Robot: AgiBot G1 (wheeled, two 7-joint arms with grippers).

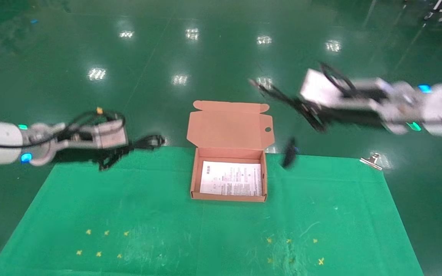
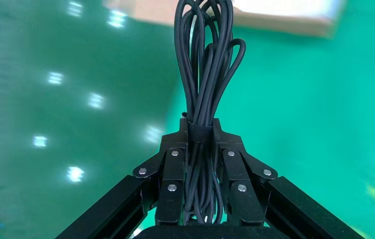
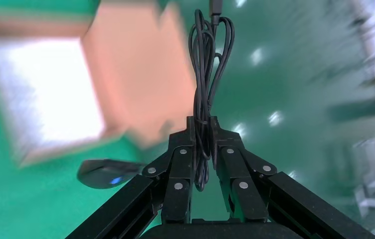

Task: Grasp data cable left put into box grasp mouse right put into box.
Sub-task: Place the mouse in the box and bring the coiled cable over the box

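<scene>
Left pincer (image 2: 199, 130) clamped tight on the data cable (image 2: 203, 74); the bundle of black loops runs straight out between the fingers (image 2: 173, 167) and past the tips. Head view: left pincer (image 1: 129, 145) held in the air at the far left edge of the table (image 1: 129, 214), left of the box (image 1: 229, 173), cable (image 1: 144, 142) sticking out toward the box. Right pincer (image 3: 203, 130) likewise closed, gripping the mouse's thin cord (image 3: 206, 74), gathered in loops. Mouse (image 3: 107, 173) hangs free below on that cord, blue wheel light visible. Head view: right pincer (image 1: 308, 111) raised beyond the far right corner of the box, mouse (image 1: 289, 152) dangling just right of the box at the table's far edge, clear of the surface as far as can be judged. Box open, flap lid standing back, white printed sheet (image 1: 231, 178) flat on its floor. Metal clip (image 1: 372, 160) at the table's far right corner.
</scene>
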